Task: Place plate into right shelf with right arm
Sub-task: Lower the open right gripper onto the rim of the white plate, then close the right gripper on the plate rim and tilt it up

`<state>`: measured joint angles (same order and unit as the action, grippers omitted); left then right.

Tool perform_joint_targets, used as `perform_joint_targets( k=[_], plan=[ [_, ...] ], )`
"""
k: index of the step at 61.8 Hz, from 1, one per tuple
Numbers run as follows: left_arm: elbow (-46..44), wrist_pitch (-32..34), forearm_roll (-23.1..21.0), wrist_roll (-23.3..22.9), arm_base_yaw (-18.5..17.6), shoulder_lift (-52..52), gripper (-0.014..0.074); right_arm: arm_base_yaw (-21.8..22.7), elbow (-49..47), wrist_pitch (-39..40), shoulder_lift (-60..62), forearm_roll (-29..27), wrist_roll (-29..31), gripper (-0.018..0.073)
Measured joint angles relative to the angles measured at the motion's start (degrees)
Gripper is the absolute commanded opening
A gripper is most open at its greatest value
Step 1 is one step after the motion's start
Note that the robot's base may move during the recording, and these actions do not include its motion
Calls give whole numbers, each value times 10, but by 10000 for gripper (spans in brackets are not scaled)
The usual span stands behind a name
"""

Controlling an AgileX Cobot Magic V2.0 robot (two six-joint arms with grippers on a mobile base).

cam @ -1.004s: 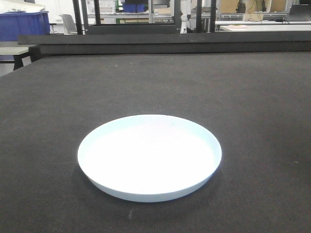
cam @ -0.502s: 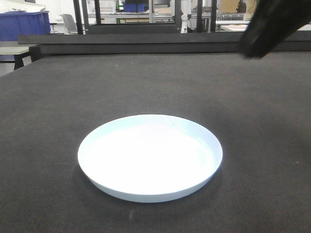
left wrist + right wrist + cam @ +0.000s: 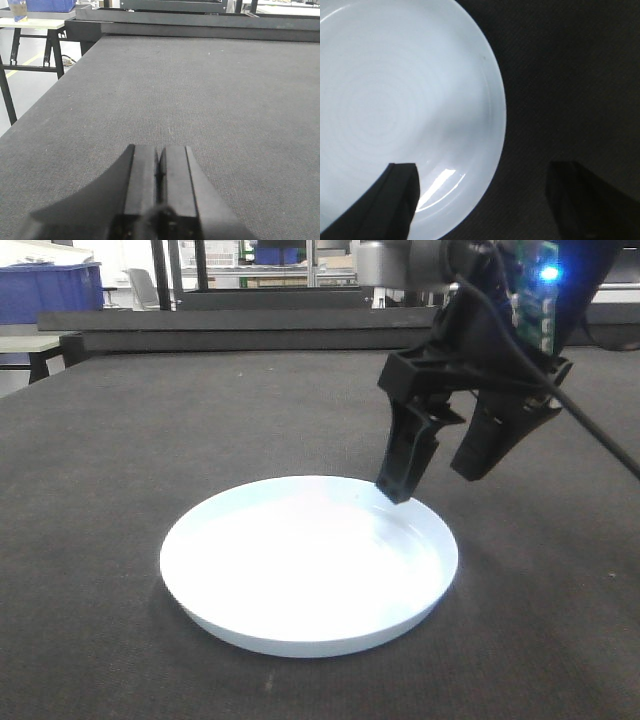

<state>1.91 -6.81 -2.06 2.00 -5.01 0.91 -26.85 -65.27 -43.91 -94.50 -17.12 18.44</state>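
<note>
No words, labels, brands, numbers or signs can be read in any view. The pale sheet (image 3: 222, 254) in the far background is too blurred to make out.

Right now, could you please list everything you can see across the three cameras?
plate: one, white, lying flat on the table
table: one, dark grey textured top, under the plate
bin: one, blue, far back on the left
side table: one, pale top with black legs, beyond the table's far left corner
uprights: several, black, in the blurred background
left gripper: one, black, shut, low over bare table
right gripper: one, black, open, astride the plate's far right rim, with one finger over the plate and the other over the table
blue light: one, glowing on the right arm above its gripper
</note>
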Motion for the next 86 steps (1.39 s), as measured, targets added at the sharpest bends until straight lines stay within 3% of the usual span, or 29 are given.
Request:
perform_joint_targets(
  k=[12,29,44,59,70,86],
  plan=[
    [0,0,0,0,0,0,-47,0,0,10,-27,-1,0,588],
    [0,0,0,0,0,0,-47,0,0,18,-49,-7,0,425],
    [0,0,0,0,0,0,-47,0,-4,20,-68,-9,0,402],
    [0,0,0,0,0,0,-47,0,-6,22,-70,-12,1,55],
    [0,0,0,0,0,0,-47,0,-9,27,-70,-25,-2,63],
    [0,0,0,0,0,0,-47,0,-13,13,-20,10,-15,63]
  ],
)
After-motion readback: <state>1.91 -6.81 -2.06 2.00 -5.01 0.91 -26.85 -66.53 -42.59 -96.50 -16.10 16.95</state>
